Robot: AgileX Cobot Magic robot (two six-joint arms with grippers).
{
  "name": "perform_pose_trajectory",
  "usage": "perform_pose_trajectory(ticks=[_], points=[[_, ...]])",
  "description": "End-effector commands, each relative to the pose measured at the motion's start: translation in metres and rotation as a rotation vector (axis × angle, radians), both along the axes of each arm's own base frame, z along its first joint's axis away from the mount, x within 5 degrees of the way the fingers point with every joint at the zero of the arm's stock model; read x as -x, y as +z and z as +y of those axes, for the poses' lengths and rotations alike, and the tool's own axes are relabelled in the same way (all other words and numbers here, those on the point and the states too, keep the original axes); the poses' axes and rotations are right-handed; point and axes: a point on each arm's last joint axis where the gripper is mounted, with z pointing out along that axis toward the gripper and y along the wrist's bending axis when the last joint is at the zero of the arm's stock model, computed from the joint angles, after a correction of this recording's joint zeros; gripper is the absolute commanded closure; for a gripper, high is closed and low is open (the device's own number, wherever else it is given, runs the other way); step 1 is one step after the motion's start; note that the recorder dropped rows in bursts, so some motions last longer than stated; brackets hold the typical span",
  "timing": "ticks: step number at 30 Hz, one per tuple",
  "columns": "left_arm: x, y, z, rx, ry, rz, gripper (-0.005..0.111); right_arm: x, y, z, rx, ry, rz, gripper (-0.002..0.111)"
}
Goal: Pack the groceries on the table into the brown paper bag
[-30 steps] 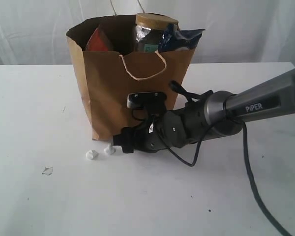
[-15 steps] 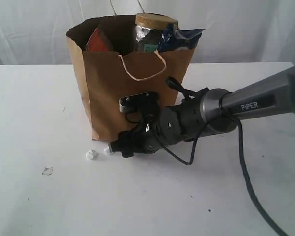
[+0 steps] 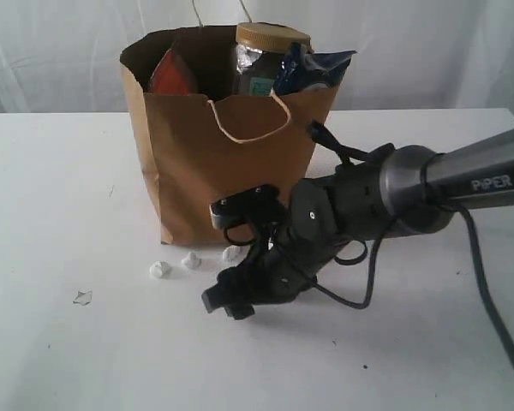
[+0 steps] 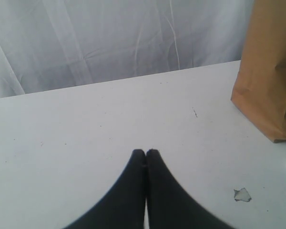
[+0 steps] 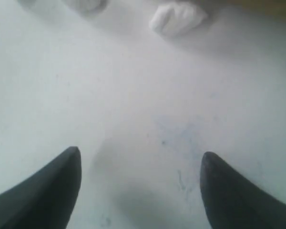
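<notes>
The brown paper bag [image 3: 218, 154] stands upright on the white table [image 3: 60, 197], and one lower corner of the bag [image 4: 269, 71] shows in the left wrist view. Groceries stick out of its top: a gold-lidded clear jar [image 3: 270, 56], a blue packet [image 3: 313, 68] and a red packet. My right gripper [image 3: 223, 304] hangs low over the bare table in front of the bag, jaws open and empty [image 5: 140, 160]. My left gripper [image 4: 146, 152] is shut on nothing above the table, left of the bag.
Three small white crumpled scraps [image 3: 191, 262] lie at the bag's foot, one of them [image 5: 176, 19] just ahead of the right gripper. A flat pale scrap [image 3: 83, 297] lies farther left, also seen as a scrap [image 4: 241, 194] near the left gripper. A black cable [image 3: 488, 308] trails from the right arm.
My right gripper has pulled back from the foot of the bag toward the front of the table and stays open. A third white scrap shows where it was. The bag shifted slightly.
</notes>
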Motion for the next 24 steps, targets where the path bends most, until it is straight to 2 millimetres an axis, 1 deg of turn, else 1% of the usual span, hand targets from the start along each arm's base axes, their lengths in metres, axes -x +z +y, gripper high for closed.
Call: perform_pose_trajectory(ticks=[1,3,5,7,9,11,13,16,21,24], points=[[0.000,0.000,0.000,0.010,0.003,-0.010,0.107,0.026,0.027,0.005,0.026,0.234,-0.071,0.043],[0.000,0.000,0.000,0.010,0.003,-0.010,0.107,0.040,0.040,0.022,0.039,0.435,-0.171,0.043],[0.000,0.000,0.000,0.010,0.003,-0.010,0.107,0.047,0.051,0.041,0.046,0.599,-0.257,0.043],[0.000,0.000,0.000,0.010,0.003,-0.010,0.107,0.043,0.062,0.062,0.029,0.663,-0.322,0.043],[0.000,0.000,0.000,0.010,0.003,-0.010,0.107,0.032,0.068,0.079,0.020,0.685,-0.341,0.043],[0.000,0.000,0.000,0.010,0.003,-0.010,0.107,0.025,0.068,0.090,0.033,0.733,-0.342,0.043],[0.000,0.000,0.000,0.010,0.003,-0.010,0.107,0.018,0.063,0.100,0.048,0.773,-0.330,0.043],[0.000,0.000,0.000,0.010,0.003,-0.010,0.107,0.009,0.057,0.113,0.054,0.792,-0.310,0.043],[0.000,0.000,0.000,0.010,0.003,-0.010,0.107,-0.005,0.042,0.123,0.066,0.796,-0.254,0.043],[0.000,0.000,0.000,0.010,0.003,-0.010,0.107,-0.016,0.041,0.125,0.061,0.758,-0.233,0.047]])
